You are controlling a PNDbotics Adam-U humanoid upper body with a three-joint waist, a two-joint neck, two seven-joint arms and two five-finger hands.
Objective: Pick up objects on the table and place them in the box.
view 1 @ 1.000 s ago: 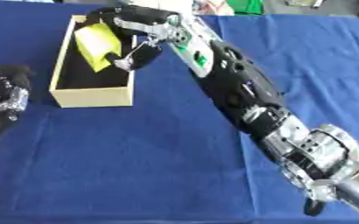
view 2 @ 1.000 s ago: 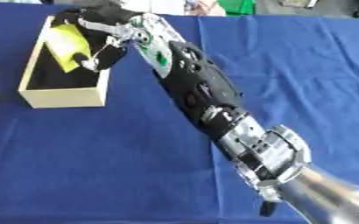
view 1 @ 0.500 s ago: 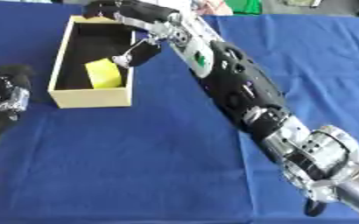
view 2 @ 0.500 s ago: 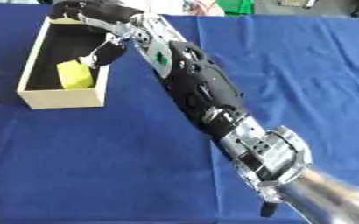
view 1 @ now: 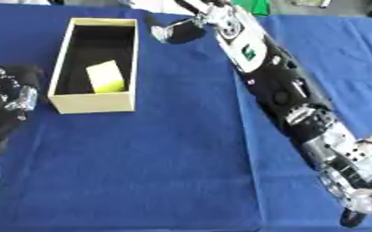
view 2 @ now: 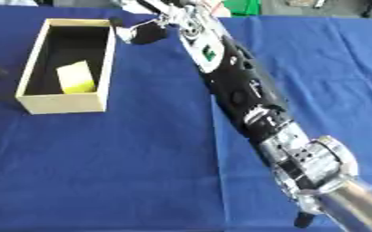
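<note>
A cream cardboard box (view 1: 92, 102) with a dark inside stands at the far left of the blue table. A yellow block (view 1: 106, 76) lies inside it, toward the near end. My right hand (view 1: 176, 31) hovers just past the box's far right corner, clear of the box, its fingers relaxed and holding nothing; the top edge cuts off part of it. Its long black arm (view 1: 276, 86) runs diagonally from the lower right. My left hand (view 1: 10, 92) hovers idle at the left edge beside the box, fingers level.
Blue cloth (view 1: 141, 163) covers the whole table in front of and to the right of the box. A green thing (view 1: 257, 6) shows at the far edge behind my right arm.
The yellow block has left my right hand and dropped into the box. The hand has since pulled back to the right, out of the box. The left hand stayed put.
</note>
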